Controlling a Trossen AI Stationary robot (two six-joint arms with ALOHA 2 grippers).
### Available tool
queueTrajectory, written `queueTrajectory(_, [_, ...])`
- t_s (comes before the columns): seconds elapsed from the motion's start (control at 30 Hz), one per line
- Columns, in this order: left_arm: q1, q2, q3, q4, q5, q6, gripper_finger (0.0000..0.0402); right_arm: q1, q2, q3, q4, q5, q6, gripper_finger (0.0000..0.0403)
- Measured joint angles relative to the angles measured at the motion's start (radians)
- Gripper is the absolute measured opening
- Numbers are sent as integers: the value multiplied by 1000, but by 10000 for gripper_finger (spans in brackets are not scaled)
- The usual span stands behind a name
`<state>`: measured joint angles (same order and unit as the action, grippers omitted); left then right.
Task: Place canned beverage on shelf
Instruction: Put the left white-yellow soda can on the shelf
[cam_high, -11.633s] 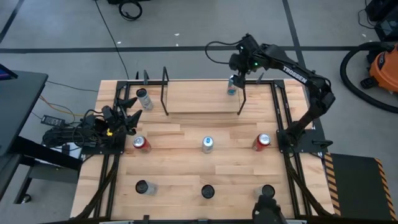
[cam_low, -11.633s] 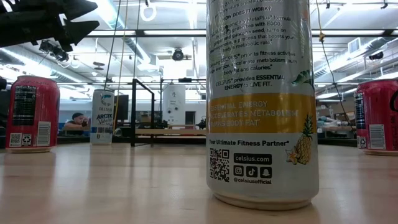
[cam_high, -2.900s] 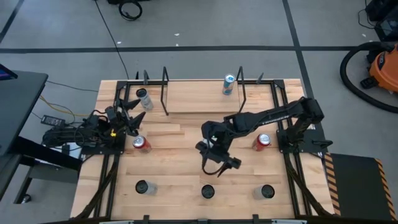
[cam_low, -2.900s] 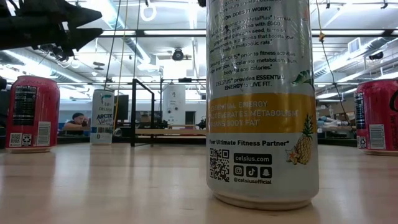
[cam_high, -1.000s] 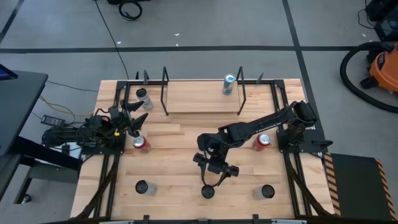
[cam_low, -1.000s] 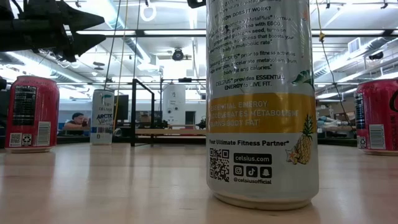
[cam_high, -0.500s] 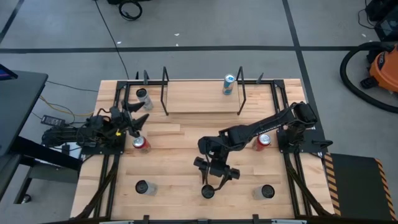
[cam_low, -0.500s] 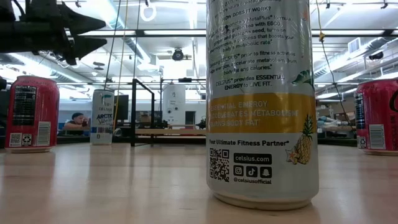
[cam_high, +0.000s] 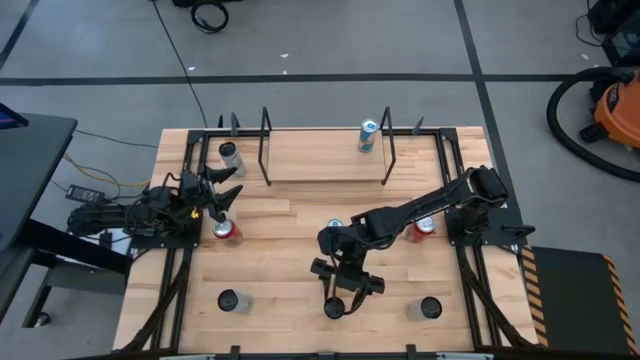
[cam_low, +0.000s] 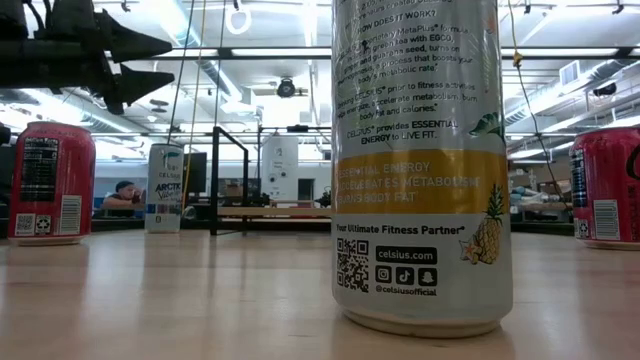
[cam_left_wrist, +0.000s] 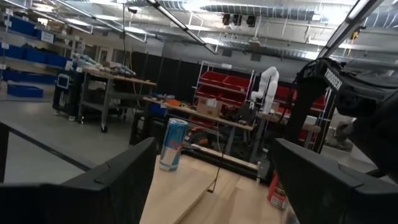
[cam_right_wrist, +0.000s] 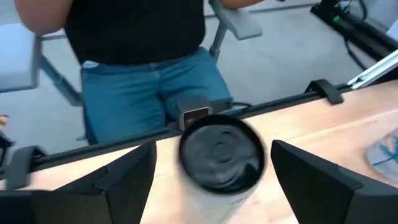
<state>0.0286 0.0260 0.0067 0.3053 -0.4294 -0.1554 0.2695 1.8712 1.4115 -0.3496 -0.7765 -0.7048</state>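
Observation:
The shelf (cam_high: 325, 155) stands at the table's far middle, with a blue-and-silver can (cam_high: 368, 136) upright on its right end. My right gripper (cam_high: 334, 298) is open over the near-middle can (cam_high: 333, 309), a tall silver can with a dark top (cam_right_wrist: 221, 152). Its fingers stand on either side of the can's top, apart from it. This can fills the low view (cam_low: 420, 160). My left gripper (cam_high: 222, 192) is open and empty at the table's left, above a red can (cam_high: 227, 231). It also shows in the low view (cam_low: 150, 60).
More cans stand upright on the table: a silver one far left (cam_high: 230, 155), a blue-topped one in the middle (cam_high: 333, 227), a red one at the right (cam_high: 424, 226), and two in the near row (cam_high: 229, 300) (cam_high: 428, 310). A person in jeans (cam_right_wrist: 149, 93) stands beyond the near edge.
My right gripper has gone toward the table's near edge, from the can on the shelf to over the near-middle can, staying open. The blue-topped middle can now shows behind the arm.

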Motion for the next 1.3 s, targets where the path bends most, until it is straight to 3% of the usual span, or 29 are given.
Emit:
queueTrajectory(0.17, [0, 7, 0, -13, 1, -18, 321, 2, 23, -1, 37, 42, 18, 325])
queueTrajectory(0.4, [0, 14, 0, -13, 0, -16, 321, 2, 24, -1, 34, -26, 32, 325])
queueTrajectory(0.73, [0, 13, 0, -12, 0, -17, 321, 12, 24, -2, 32, -10, 51, 325])
queueTrajectory(0.97, [0, 13, 0, -18, 0, -29, 321, 12, 25, -73, 156, -10, 82, 325])
queueTrajectory(1.3, [0, 13, 0, -26, 0, -36, 321, 12, 25, -75, 172, -10, 85, 325])
